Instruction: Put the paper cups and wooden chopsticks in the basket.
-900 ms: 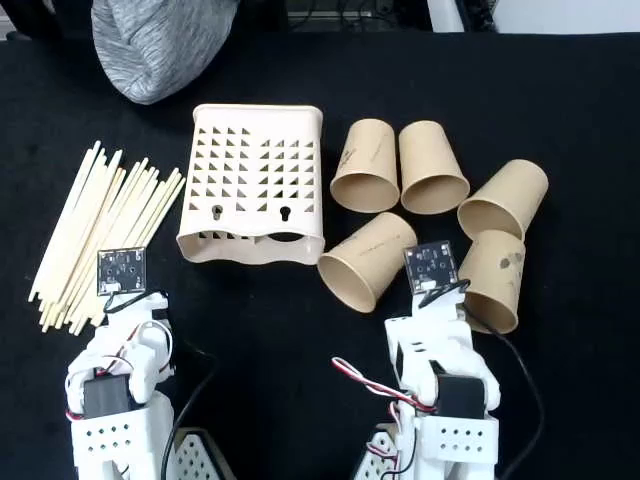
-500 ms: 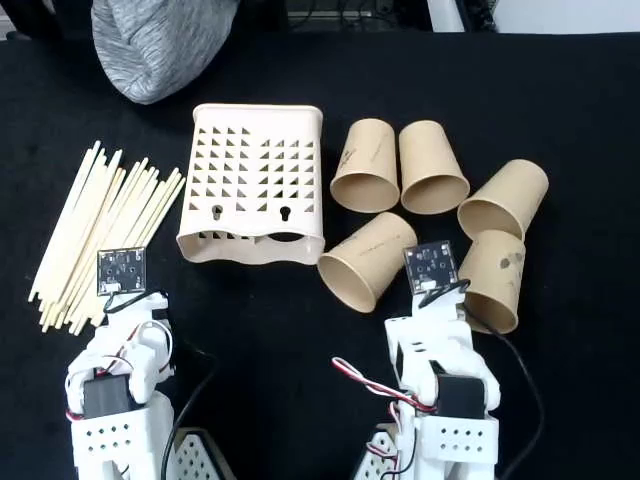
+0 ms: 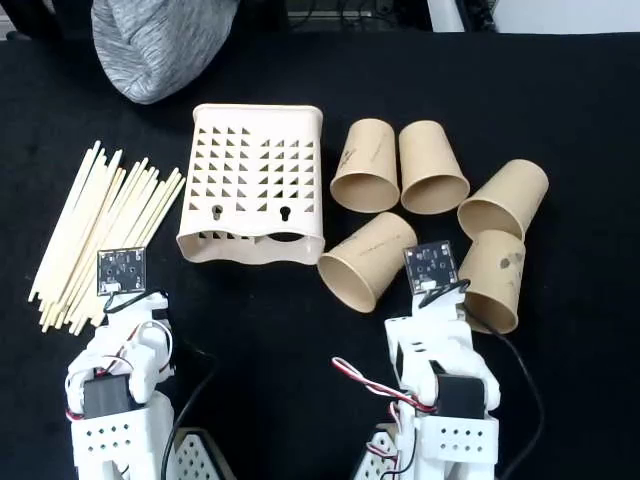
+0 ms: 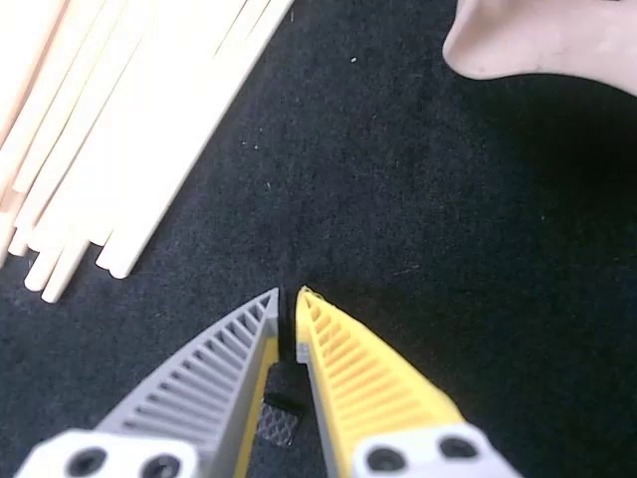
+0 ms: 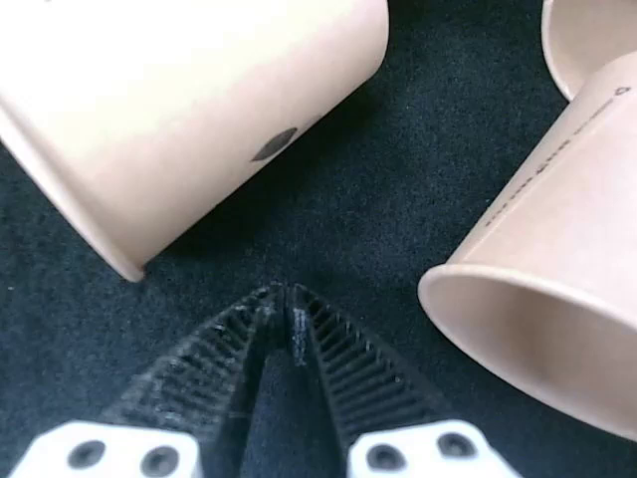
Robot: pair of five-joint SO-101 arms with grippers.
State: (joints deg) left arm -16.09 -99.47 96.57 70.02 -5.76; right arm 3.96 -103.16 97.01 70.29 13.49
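From above, the left arm [image 3: 118,365] is sitting folded at the near edge of the black cloth-covered table [image 3: 560,90]. The bundle of pale wooden chopsticks [image 3: 100,225] is lying just ahead of it to its left. The cream perforated plastic basket [image 3: 258,185] is lying on its side ahead to its right. The right arm [image 3: 440,365] is sitting among five tan paper cups, all tipped over: one cup [image 3: 367,260] just ahead-left of it, a second [image 3: 493,278] just to its right, and a third [image 3: 505,198], fourth [image 3: 432,167] and fifth [image 3: 365,165] farther ahead. A grey fabric bundle [image 3: 160,45] is resting beyond the basket.

In the left wrist view, the left gripper [image 4: 290,295] is holding its grey and yellow fingers pressed together on nothing. The chopsticks [image 4: 119,129] are lying ahead-left of the tips, apart from them, and a basket corner [image 4: 547,35] is showing well ahead-right.

In the right wrist view, the right gripper [image 5: 285,295] is keeping its black fingers together, empty. Its tips are pointing into the gap between one cup's wall [image 5: 189,110] ahead-left and another's open rim [image 5: 537,299] ahead-right, touching neither.
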